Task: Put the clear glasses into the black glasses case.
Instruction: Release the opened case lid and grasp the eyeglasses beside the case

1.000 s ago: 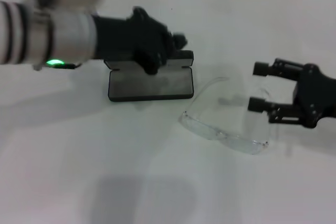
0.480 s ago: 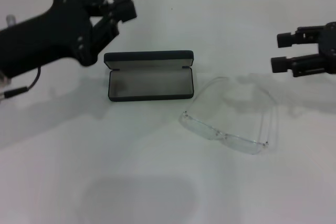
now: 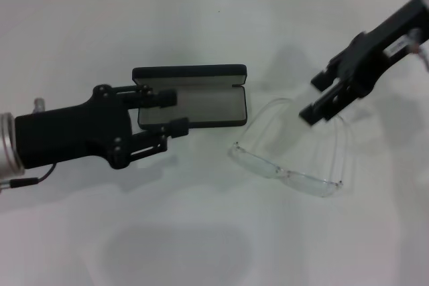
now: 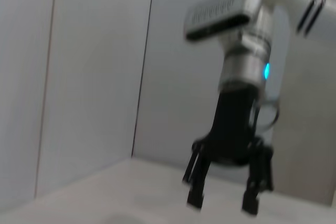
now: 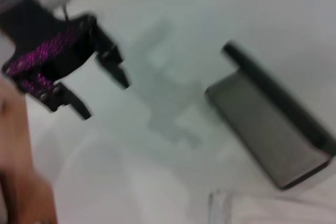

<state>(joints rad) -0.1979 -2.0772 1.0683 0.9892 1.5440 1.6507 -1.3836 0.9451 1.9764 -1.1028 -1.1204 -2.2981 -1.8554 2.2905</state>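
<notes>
The black glasses case [image 3: 204, 105] lies open in the middle of the white table, grey lining up and lid raised at the back. It also shows in the right wrist view as the case [image 5: 273, 135]. The clear glasses [image 3: 288, 173] rest upright on the table right of the case, arms pointing away. My left gripper [image 3: 171, 112] is open and covers the case's left end in the head view, holding nothing. Open as well, my right gripper [image 3: 315, 97] hangs tilted over the far right arm of the glasses. The left wrist view shows the right gripper [image 4: 223, 200] from afar.
The table [image 3: 201, 232] is plain white with a tiled wall line along its far edge. Nothing else lies on it. The left gripper [image 5: 100, 93] appears far off in the right wrist view.
My left gripper swung from the far left down to the case's left end. My right gripper moved in from the right edge and tilted toward the glasses. Case and glasses stayed put.
</notes>
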